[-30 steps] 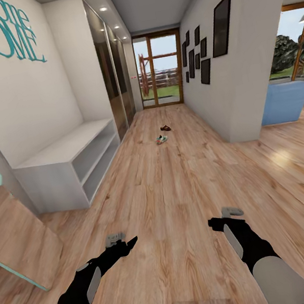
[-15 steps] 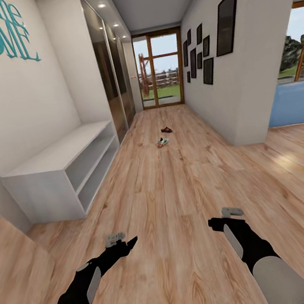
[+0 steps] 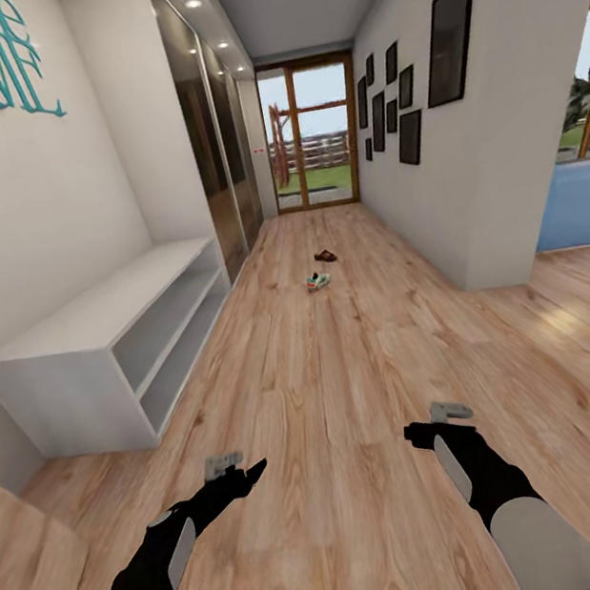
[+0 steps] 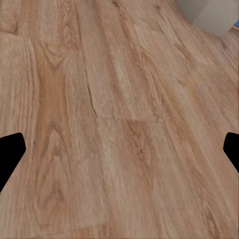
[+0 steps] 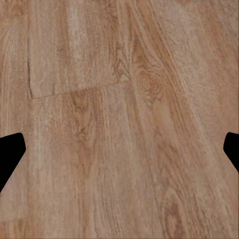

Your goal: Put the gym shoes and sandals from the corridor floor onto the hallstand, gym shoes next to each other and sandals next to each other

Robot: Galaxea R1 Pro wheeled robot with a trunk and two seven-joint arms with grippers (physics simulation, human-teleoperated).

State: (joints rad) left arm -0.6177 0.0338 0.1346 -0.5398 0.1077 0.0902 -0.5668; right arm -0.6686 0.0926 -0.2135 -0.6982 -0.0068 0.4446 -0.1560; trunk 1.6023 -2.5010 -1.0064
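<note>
Nearest the robot, well short of the hallstand (image 3: 111, 351), the left gripper (image 3: 259, 467) and the right gripper (image 3: 409, 434) are hanging low over the corridor floor (image 3: 332, 395); in each wrist view the fingers are sitting spread at the frame edges with bare planks between, so both are standing apart and carrying nothing; beyond the hallstand's far end, out on the planks, a gym shoe (image 3: 317, 280) is lying, and just past it a brown sandal (image 3: 325, 256); the other shoes are too small to tell; judging by looks, the sneaker is likely light with a soft upper, best pinched across its heel collar or side wall; the flat sandal probably wants gripping by its strap.
</note>
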